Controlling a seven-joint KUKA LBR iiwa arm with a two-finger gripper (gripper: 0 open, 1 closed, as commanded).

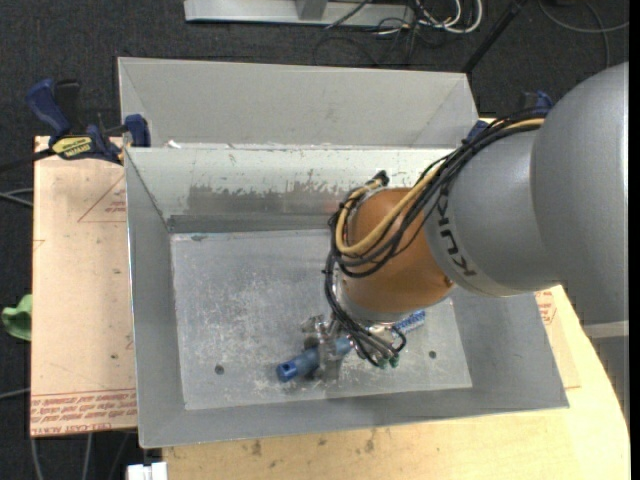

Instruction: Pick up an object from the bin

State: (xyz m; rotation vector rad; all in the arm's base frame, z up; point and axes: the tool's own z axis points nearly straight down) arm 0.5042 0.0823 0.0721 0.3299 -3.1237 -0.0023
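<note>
My gripper (324, 349) is down at the bin floor near the front wall, a little right of the middle, mostly hidden under the arm's wrist. A long blue thing (291, 370), like a tube, lies on the floor just left of and below it, its right part running in under the gripper. Whether the gripper grips it I cannot make out. The blue thing's far end, with white lettering (410, 319), pokes out from under the wrist on the right. A small dark green bit (386, 361) lies just right of the gripper among the cables.
The arm comes in from the right, and its orange cover and looped cables hang over the right half of the bin floor. The front wall stands close in front of the blue thing. Bare scuffed metal floor stretches to the left and back.
</note>
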